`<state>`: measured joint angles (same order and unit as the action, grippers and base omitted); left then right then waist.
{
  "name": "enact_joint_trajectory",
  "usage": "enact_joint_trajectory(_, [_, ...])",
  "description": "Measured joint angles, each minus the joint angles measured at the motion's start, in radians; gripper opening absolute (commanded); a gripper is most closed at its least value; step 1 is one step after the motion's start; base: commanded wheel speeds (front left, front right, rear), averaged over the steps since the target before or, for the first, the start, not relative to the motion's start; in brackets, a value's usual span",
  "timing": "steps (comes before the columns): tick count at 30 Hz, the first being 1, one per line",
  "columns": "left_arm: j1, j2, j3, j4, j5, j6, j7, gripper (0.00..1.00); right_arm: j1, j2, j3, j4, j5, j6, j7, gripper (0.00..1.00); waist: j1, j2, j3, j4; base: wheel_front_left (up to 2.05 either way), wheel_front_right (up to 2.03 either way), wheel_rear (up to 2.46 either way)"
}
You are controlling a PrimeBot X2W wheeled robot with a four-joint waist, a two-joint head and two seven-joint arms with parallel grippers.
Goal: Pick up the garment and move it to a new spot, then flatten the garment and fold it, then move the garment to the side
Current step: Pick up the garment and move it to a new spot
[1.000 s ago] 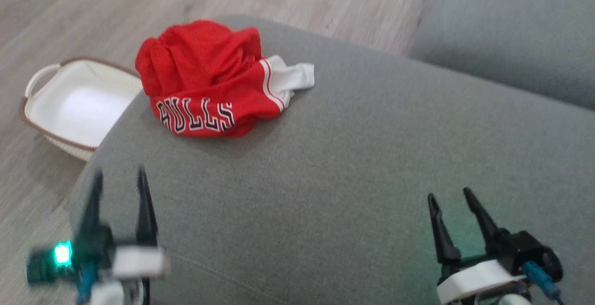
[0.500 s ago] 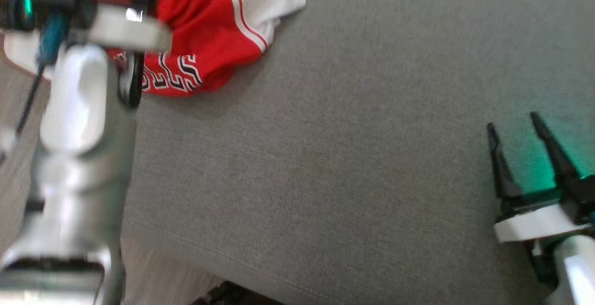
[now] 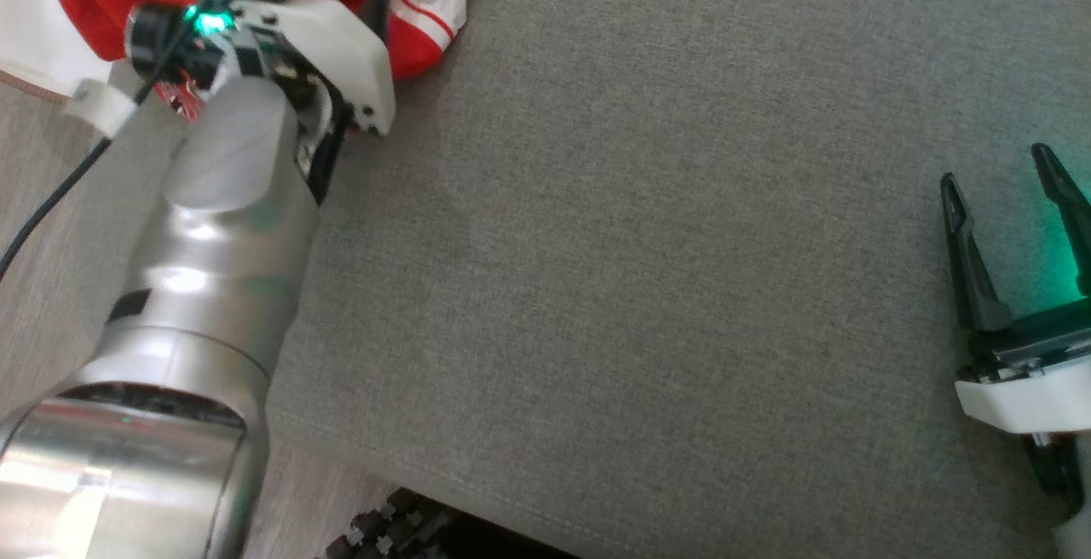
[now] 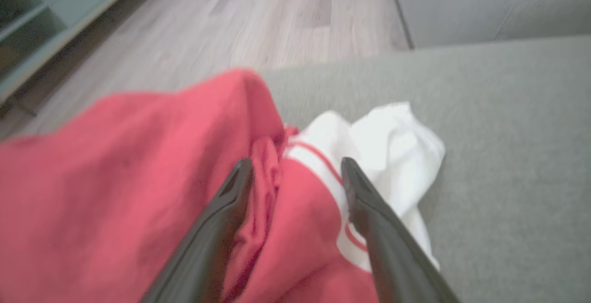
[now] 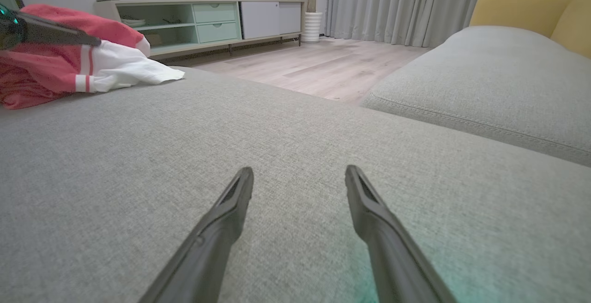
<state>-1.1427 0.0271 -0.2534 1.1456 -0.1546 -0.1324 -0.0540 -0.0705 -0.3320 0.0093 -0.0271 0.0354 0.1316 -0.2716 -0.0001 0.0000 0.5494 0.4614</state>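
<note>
Near the left edge of the grey fabric sofa cushion (image 3: 639,244) lies the crumpled red-and-white jersey garment (image 4: 115,178), the left gripper (image 4: 295,162) spread above its folds, pinching nothing, while the right gripper (image 5: 299,171) hovers released over bare cushion, well apart.

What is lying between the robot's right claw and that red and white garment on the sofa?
Bare grey sofa cushion, with nothing lying on it. The right wrist view shows it best: open fabric runs from the right gripper to the garment.
</note>
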Motion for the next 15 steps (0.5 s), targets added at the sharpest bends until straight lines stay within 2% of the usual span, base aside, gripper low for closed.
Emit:
enact_joint_trajectory(3, [0.001,-0.009,-0.056,0.046,-0.054,0.000,0.038,1.00,0.000,-0.001,0.000,-0.010,0.000,0.000,-0.001,1.00,0.0000,0.0000,0.009,-0.003,0.00,0.00,0.00])
enact_joint_trajectory(4, [0.002,-0.010,-0.074,0.049,-0.071,0.000,0.037,0.97,-0.001,-0.001,0.001,-0.012,0.000,0.000,-0.001,1.00,0.0000,0.0000,0.011,-0.004,0.00,0.00,0.00])
enact_joint_trajectory(5, [0.002,-0.009,-0.084,0.049,-0.084,0.000,0.028,0.31,-0.001,-0.001,0.002,-0.012,0.000,0.000,-0.001,1.00,0.0001,0.0000,0.011,-0.004,0.00,0.00,0.00])
enact_joint_trajectory(6, [0.002,-0.006,-0.099,0.049,-0.093,0.000,0.009,0.00,-0.001,-0.001,0.004,-0.011,0.000,0.000,-0.001,1.00,0.0001,0.0000,0.009,-0.005,0.00,0.00,0.00])
enact_joint_trajectory(11, [0.000,0.026,-0.147,0.048,-0.128,0.000,-0.076,0.00,-0.019,0.005,0.015,0.027,0.000,0.000,-0.001,1.00,0.0002,0.0000,-0.016,-0.011,0.00,0.00,0.00])
enact_joint_trajectory(15, [-0.015,0.060,-0.188,0.045,-0.137,0.000,-0.126,0.00,-0.040,0.040,0.026,0.084,0.000,0.000,0.001,1.00,0.0003,0.0000,-0.068,-0.024,0.00,0.00,0.00])
